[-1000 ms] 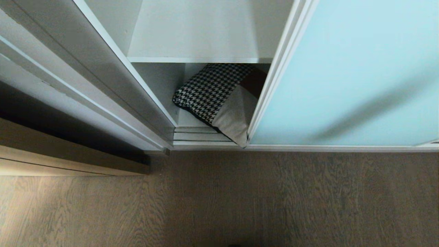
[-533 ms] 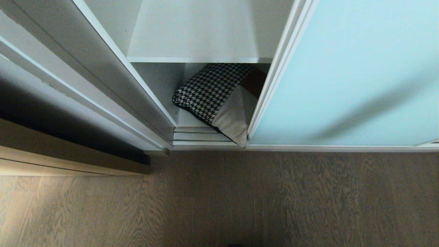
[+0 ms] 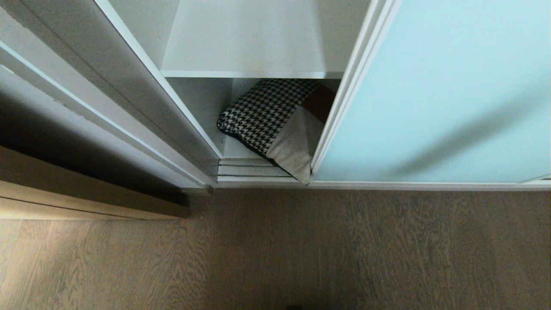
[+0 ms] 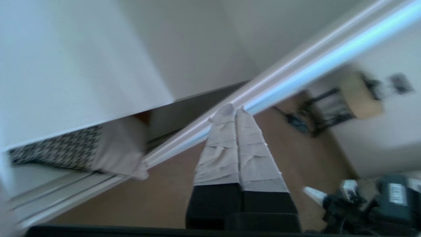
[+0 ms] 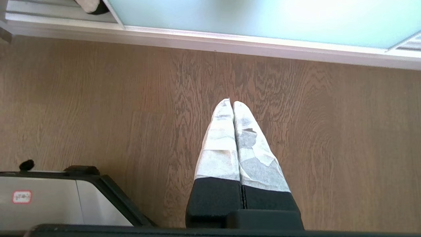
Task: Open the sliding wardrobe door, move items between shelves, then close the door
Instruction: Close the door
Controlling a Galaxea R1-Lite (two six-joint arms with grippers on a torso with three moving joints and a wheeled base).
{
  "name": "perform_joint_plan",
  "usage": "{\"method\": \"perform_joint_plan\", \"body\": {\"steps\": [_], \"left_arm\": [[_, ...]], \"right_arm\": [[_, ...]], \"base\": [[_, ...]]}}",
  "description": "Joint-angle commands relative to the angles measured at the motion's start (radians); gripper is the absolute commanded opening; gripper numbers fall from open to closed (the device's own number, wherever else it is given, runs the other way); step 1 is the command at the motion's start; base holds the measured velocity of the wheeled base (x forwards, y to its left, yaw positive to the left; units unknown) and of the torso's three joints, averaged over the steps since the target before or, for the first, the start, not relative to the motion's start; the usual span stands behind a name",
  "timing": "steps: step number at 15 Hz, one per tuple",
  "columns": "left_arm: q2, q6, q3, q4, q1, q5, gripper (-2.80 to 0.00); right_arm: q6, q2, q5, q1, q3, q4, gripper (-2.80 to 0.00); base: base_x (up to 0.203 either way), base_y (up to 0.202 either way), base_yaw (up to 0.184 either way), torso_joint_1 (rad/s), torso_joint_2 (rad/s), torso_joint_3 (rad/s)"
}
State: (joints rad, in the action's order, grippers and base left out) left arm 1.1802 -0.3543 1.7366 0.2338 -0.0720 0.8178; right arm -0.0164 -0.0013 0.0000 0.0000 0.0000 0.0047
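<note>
Door [image 3: 434, 90] – frosted, matt glass. Cushion [image 3: 275, 125] is woven cloth; shelf [image 3: 245, 41] smooth laminate. Beyond the shut, tape-wrapped right jaws – grainy wood floor [image 5: 98, 98].

The left gripper [image 4: 234, 107] has two long fingers [image 4: 218, 148] that taper to narrow tips, each wrapped over most of its length in creased pale grey-white tape or cloth, with black bases below the wrap. A black housing edge [image 4: 263, 219] crosses just behind them. The right gripper [image 5: 229, 101] is built the same way: two tapering fingers [image 5: 253, 154] in white wrapping, here patchy, with greyer worn areas and a torn-looking flap, above black bases. Beside it a part of the robot's body [image 5: 49, 207] shows, a light grey panel framed in black, bearing a small red-bordered label [image 5: 22, 197].
</note>
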Motion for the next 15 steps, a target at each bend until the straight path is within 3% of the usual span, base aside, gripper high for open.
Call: {"method": "perform_joint_plan", "body": {"steps": [1,5,10,15], "left_arm": [[0.077,-0.004,0.022,-0.004,-0.116,0.01,-2.8],[0.097,-0.005,0.011,0.0,-0.31,-0.001,-2.8],[-0.02,-0.002,-0.021,0.028,-0.318,0.001,-2.8],[0.142,-0.001,0.11,0.11,-0.412,-0.01,-2.8]], "right_arm": [[0.0,0.0,0.0,0.0,0.002,0.0,-2.8],[0.0,0.0,0.0,0.0,0.002,0.0,-2.8],[0.0,0.0,0.0,0.0,0.002,0.0,-2.8],[0.0,0.0,0.0,0.0,0.002,0.0,-2.8]], "base": [[0.0,0.0,0.0,0.0,0.0,0.0],[0.0,0.0,0.0,0.0,0.0,0.0],[0.0,0.0,0.0,0.007,0.01,-0.004],[0.0,0.0,0.0,0.0,0.0,0.0]]}}
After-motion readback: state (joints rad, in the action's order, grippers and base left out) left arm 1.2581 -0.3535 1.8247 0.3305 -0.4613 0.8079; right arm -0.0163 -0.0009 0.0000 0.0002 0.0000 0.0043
